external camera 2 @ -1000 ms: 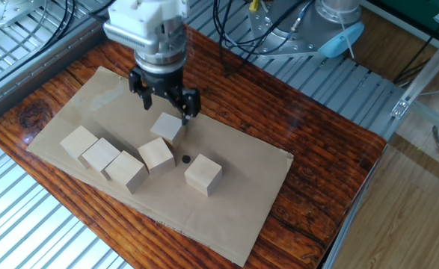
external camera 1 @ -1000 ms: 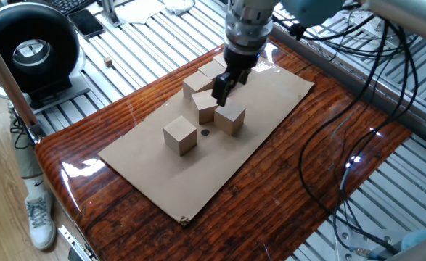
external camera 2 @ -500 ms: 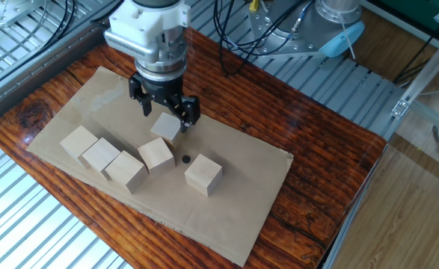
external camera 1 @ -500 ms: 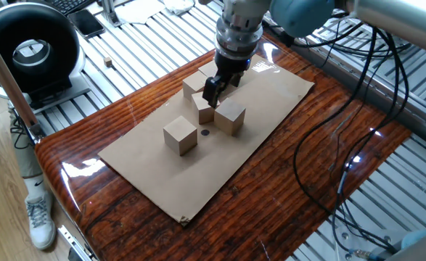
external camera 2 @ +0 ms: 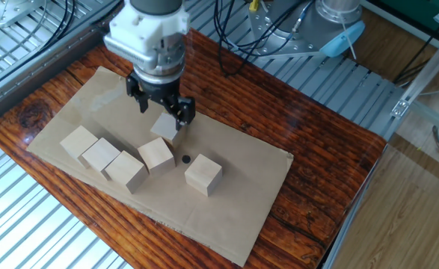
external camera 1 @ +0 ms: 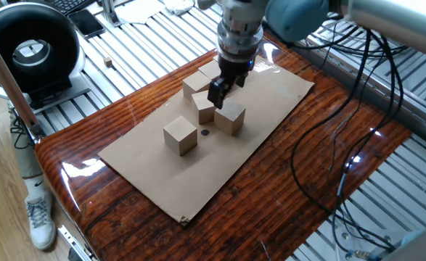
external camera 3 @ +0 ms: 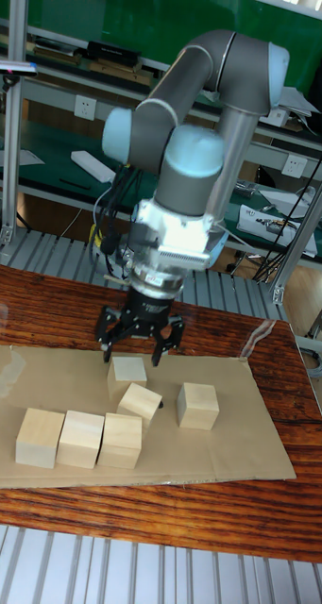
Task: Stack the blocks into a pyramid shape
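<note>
Carrying everything on a glossy dark wooden counter (external camera 2: 331,179), with a flat cardboard sheet (external camera 2: 234,217) lying across its middle. Reaching down from above, a grey robot arm (external camera 3: 194,123), its gripper (external camera 2: 161,110) hanging low over one block, jaws spread apart and straddling that block's top without clearly clamping it. Sitting on the sheet, six blocks (external camera 2: 157,154) of pale wood. In the other fixed view: lining up at the left as a tight row, three blocks touching side to side; lying tilted just right of that row, a fourth; standing apart farther right, a fifth (external camera 2: 203,174); resting farther back under the jaws, the sixth (external camera 2: 167,127). Showing between the tilted block and the lone right one, a small dark dot (external camera 2: 185,158) on the cardboard. None stacked on another yet.
</note>
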Tool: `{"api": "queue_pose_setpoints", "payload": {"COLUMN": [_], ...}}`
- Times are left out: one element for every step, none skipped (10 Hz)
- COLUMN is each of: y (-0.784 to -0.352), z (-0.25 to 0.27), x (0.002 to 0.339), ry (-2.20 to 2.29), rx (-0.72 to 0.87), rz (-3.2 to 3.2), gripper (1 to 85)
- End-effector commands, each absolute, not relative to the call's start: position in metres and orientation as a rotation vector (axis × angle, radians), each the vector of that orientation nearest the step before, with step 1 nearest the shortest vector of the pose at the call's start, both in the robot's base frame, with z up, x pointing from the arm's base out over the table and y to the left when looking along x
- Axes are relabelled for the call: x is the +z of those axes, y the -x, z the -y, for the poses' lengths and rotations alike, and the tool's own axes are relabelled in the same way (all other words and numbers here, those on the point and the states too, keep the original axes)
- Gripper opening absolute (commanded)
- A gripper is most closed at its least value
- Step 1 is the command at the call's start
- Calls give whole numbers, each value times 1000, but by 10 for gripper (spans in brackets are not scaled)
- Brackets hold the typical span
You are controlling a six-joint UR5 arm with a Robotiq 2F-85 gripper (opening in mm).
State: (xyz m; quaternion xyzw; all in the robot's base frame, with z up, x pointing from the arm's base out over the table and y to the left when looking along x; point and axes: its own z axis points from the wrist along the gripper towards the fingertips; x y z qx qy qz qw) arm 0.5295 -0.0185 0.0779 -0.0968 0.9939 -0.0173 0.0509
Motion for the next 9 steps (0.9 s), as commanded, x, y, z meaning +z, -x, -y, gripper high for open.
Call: {"api": "queue_pose_setpoints", "payload": {"y": [-534, -531, -526, -522, -518, -517, -517, -516, -515], "z": [25, 27, 22, 19, 19, 18, 17, 16, 15], "x": [41, 40, 43, 48, 53, 58, 60, 62, 63], "ry": [361, 375, 374, 373, 372, 370, 370, 368, 367], "rx": [12, 10, 38, 63, 67, 70, 73, 75, 85], "rz": [-3012, -3016, -3030, -3035, -3043, -3046, -3045, -3046, -3046], "gripper": [820, 820, 820, 820, 820, 820, 820, 820, 820]}}
